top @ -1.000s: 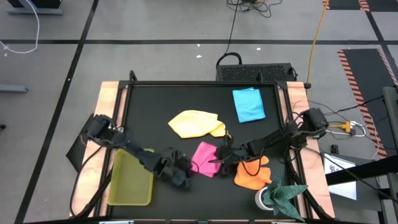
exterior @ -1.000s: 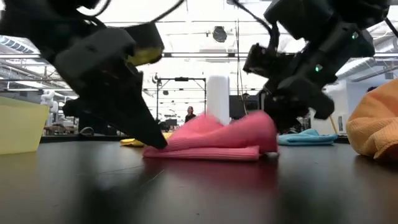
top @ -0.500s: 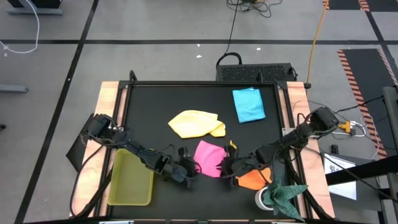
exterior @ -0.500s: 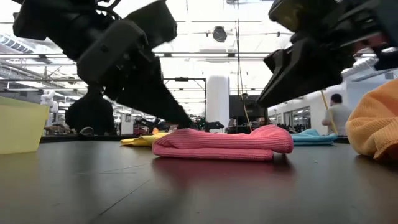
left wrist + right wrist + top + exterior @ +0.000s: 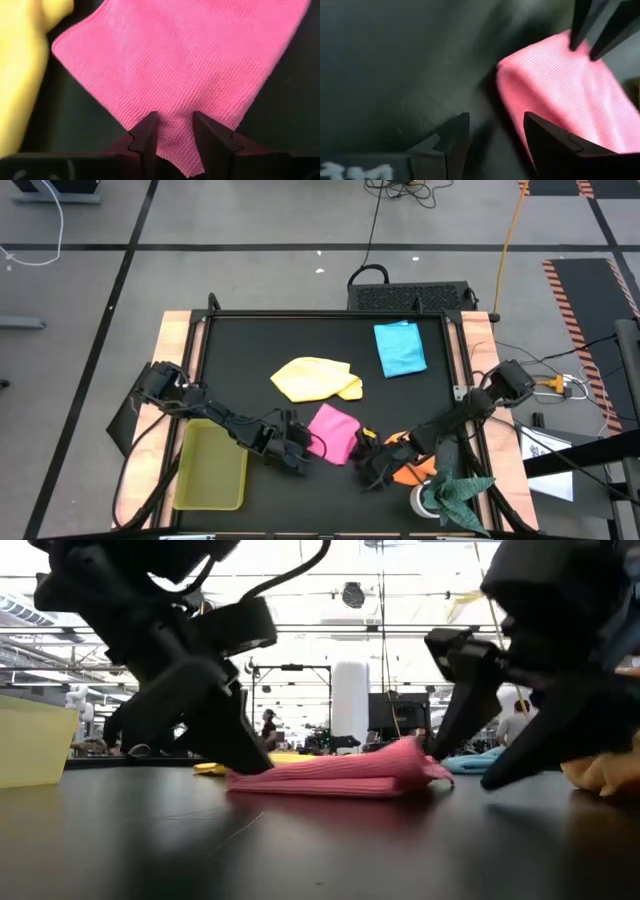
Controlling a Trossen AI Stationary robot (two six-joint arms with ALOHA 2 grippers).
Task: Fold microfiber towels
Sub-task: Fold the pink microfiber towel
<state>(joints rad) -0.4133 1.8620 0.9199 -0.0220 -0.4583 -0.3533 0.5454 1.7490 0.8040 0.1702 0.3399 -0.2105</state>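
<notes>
Pink towel point(image 5: 190, 80), ribbed weave, pinched by left tool point(image 5: 176, 131).

Yellow-green tray point(image 5: 210, 468) (green plant point(image 5: 458, 490) opposite)

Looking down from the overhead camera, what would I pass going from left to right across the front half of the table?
Yellow-green tray → left gripper, holding the pink towel's edge → pink towel → right gripper, open beside the towel → orange towel → dark green plant.
</notes>
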